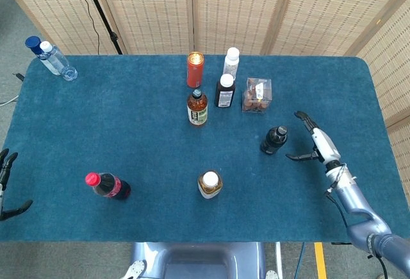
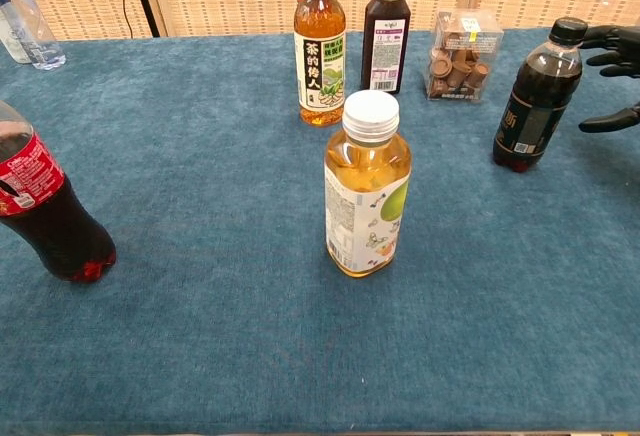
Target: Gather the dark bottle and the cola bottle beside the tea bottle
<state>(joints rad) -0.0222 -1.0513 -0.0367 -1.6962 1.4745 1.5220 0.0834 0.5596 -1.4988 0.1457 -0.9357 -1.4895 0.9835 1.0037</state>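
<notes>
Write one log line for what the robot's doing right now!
right hand open beside dark bottle, not touching | cola bottle untouched | left hand idle

Woven folding screens, grey floor
</notes>
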